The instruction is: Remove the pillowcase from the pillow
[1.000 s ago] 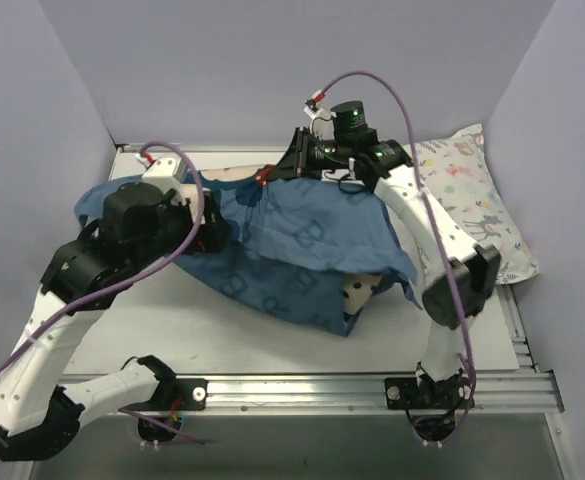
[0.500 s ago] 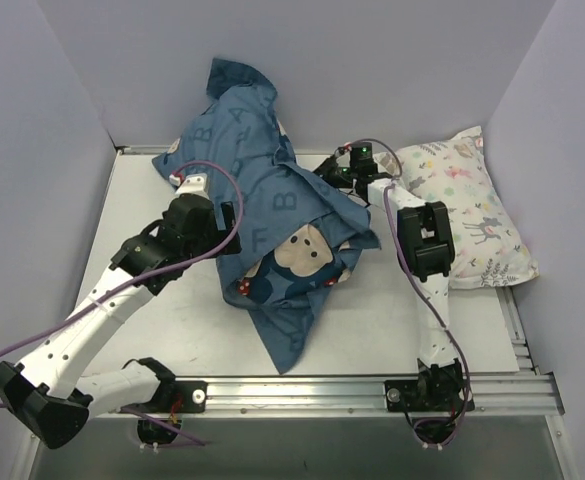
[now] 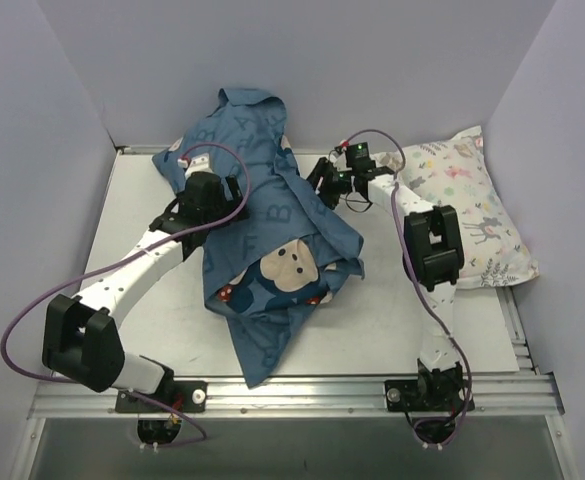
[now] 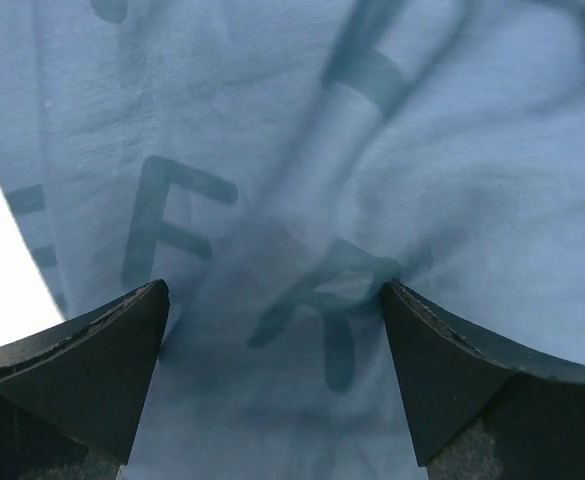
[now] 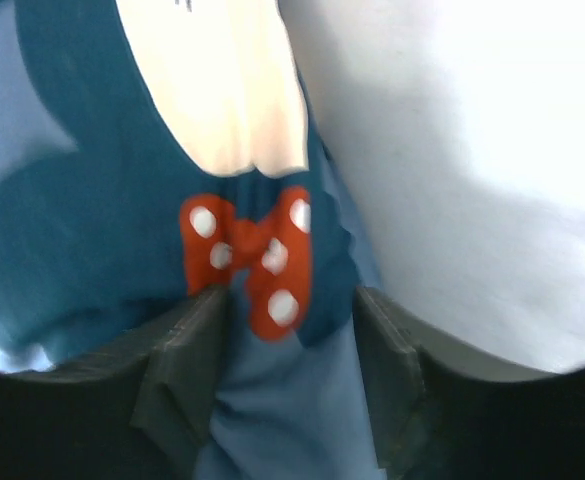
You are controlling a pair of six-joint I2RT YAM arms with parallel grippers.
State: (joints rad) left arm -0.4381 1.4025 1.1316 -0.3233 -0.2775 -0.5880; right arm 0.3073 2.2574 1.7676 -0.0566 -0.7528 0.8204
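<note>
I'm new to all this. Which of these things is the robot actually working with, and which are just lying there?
Part of the job: the blue pillowcase; the patterned pillow at the right edge, already out of it; the left gripper and right gripper, both on the fabric.

Just lying about: nothing.

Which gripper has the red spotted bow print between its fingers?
The right gripper: its wrist view shows the red bow on the pillowcase reaching between its fingers, while the left gripper straddles only lettered fabric.
</note>
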